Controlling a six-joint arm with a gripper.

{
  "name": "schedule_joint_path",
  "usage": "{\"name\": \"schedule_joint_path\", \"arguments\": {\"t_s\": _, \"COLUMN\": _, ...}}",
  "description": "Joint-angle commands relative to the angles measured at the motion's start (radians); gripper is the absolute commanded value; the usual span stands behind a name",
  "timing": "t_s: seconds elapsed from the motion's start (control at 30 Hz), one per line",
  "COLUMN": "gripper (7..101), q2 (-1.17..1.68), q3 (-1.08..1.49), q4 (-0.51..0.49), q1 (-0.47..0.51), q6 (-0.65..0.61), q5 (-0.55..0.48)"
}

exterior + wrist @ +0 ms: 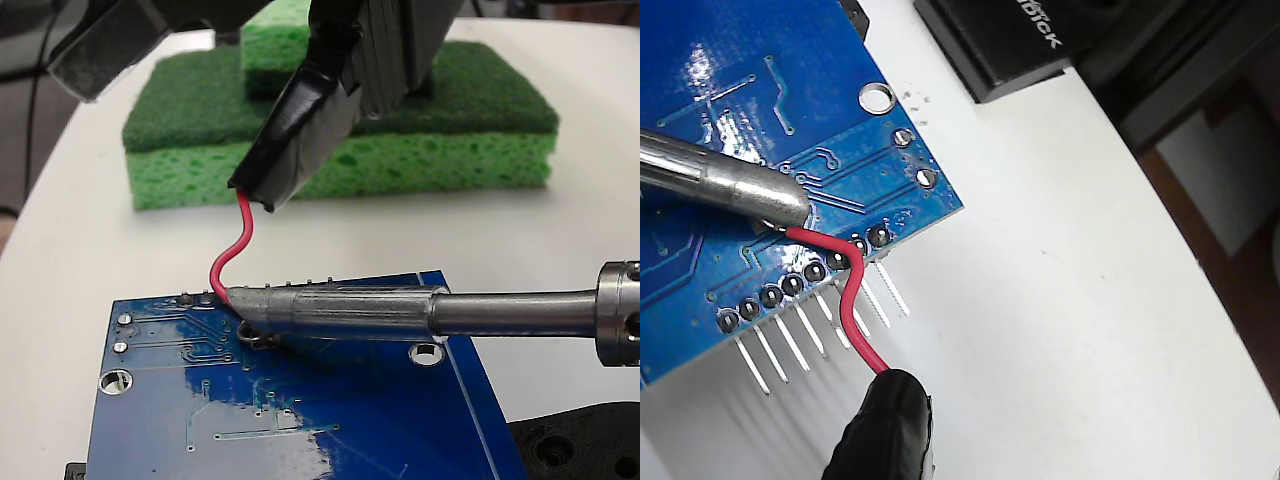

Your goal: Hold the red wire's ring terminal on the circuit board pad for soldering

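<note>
The black-taped tool (290, 150) clamps the red wire (232, 255), whose ring terminal (250, 335) rests on the circuit board (330, 420) beneath the soldering iron tip (300, 308) (pad hidden), beside the row of solder bumps (805, 275).

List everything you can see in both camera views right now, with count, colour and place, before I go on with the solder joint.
circuit board: one, glossy blue, flat on the white table, foreground of the fixed view.
solder bumps: a row, grey, along the board's edge, thin pins sticking out past it.
red wire: one, red, curving down from the gripper to the board.
ring terminal: one, silver, on the board under the iron's tip; the pad beneath is hidden.
soldering iron: one, grey metal, lying over the board, coming in from the right in the fixed view.
sponges: two stacked, green, behind the board.
black box: one, top of the wrist view.
gripper: one, black-taped tip, holding the wire's upper end.
</note>
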Motion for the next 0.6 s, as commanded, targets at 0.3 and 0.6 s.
{"name": "schedule_joint_path", "arguments": {"t_s": 0.3, "gripper": 100.3, "q2": -0.006, "q3": -0.029, "q4": 0.026, "q1": -0.011, "q6": 0.006, "q5": 0.028}}
{"name": "schedule_joint_path", "arguments": {"t_s": 0.6, "gripper": 100.3, "q2": -0.006, "q3": -0.032, "q4": 0.029, "q1": -0.009, "q6": 0.005, "q5": 0.028}}
